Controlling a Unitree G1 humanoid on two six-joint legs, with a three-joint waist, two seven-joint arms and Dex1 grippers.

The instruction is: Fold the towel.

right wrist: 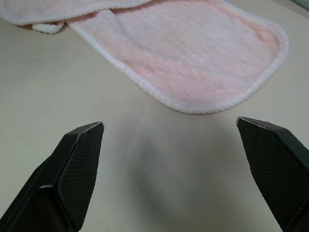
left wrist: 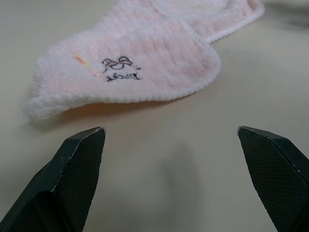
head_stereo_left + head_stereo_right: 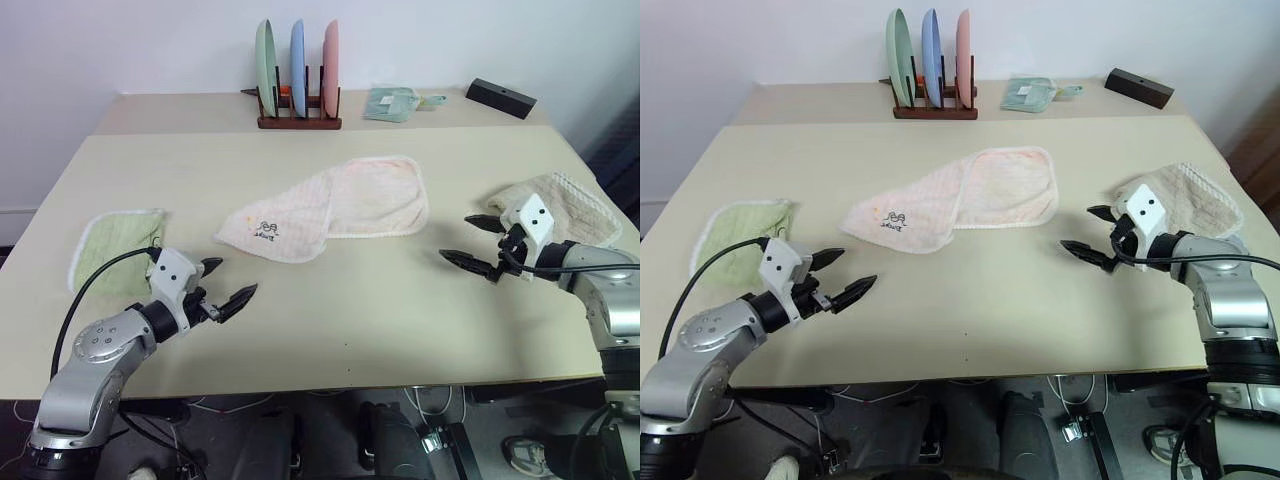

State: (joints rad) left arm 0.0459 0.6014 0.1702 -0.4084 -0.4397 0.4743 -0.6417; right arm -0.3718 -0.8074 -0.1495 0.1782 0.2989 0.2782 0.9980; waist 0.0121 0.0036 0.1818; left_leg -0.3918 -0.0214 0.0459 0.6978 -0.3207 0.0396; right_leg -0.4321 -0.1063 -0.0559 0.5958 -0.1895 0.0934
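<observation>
The bench (image 3: 330,320) is a broad pale beige surface, and a second, similar surface (image 3: 180,108) stands behind it against the wall.

The towel (image 3: 330,205), pale pink and white with a white hem, lies roughly in the middle of the bench, ahead of both grippers and between them. It lies loosely folded over itself: one rounded end reaches toward the right gripper's side, and the other end, with the small dark printed logo (image 3: 267,232), points toward the left gripper. It is free on the bench, touched by neither gripper.

A beige waffle-textured towel (image 3: 560,205) lies crumpled just behind and outward of the right gripper, at the bench's right edge. A light green towel (image 3: 115,245) lies just behind and outward of the left gripper, near the left edge.

On the rear surface, well beyond both grippers, a dark wooden plate rack (image 3: 298,110) holds three upright plates, green, blue and pink. Further right on it lie a small pale green cloth (image 3: 393,102) and a black box (image 3: 501,97).

The left gripper (image 3: 230,283) hovers low over bare bench, its two black fingers spread wide apart and empty, aimed toward the logo end of the towel, which lies a little ahead of it. The right gripper (image 3: 472,241) hovers over the bench on the opposite side, fingers likewise wide apart with nothing between them, pointing inward at the towel's rounded end, which is near but clear of its tips.
</observation>
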